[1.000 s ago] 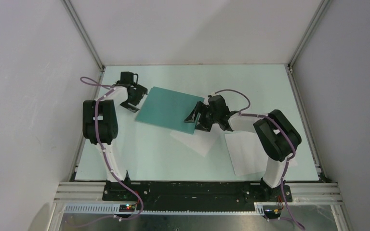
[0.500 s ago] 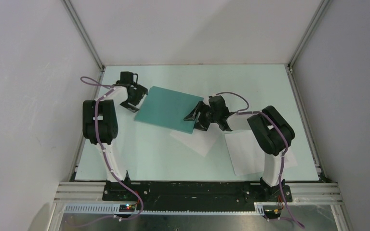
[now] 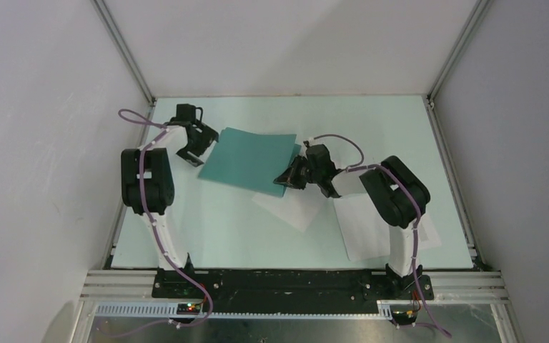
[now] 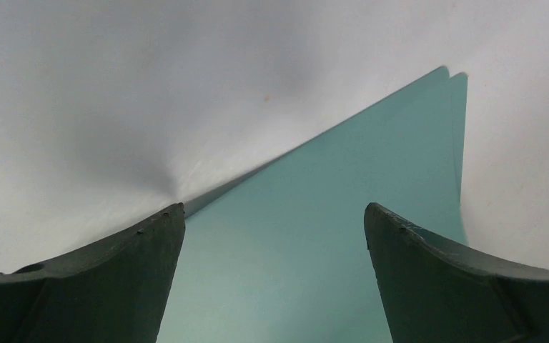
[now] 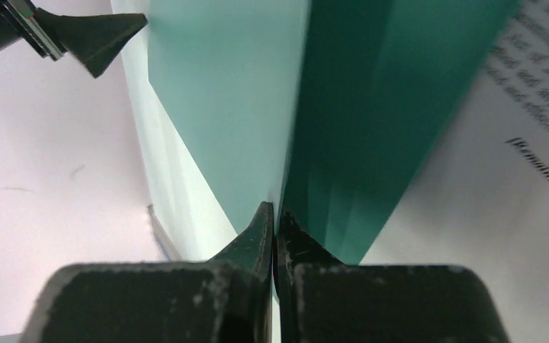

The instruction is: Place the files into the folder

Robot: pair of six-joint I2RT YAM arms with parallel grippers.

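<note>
The teal folder [image 3: 246, 161] lies flat at the middle left of the table. My right gripper [image 3: 286, 176] is shut on the right edge of its top cover, and that edge is raised a little. In the right wrist view the thin cover [image 5: 229, 93] runs between the closed jaws [image 5: 274, 211], with the darker lower leaf [image 5: 393, 86] beside it. One of the files [image 3: 294, 209] lies partly under the folder's near right corner, its printed text [image 5: 536, 153] showing. The other file [image 3: 372, 232] lies under my right arm. My left gripper [image 3: 201, 151] stands open over the folder's left edge [image 4: 314, 236].
White enclosure walls and metal frame posts [image 3: 125, 53] ring the table. The table's pale green surface [image 3: 372, 121] stretches behind and to the right of the folder. My left gripper's fingertip [image 5: 93, 39] shows at the top left of the right wrist view.
My right gripper has moved slightly left and closed onto the folder's right edge, lifting the cover a little. The left gripper has stayed open in place.
</note>
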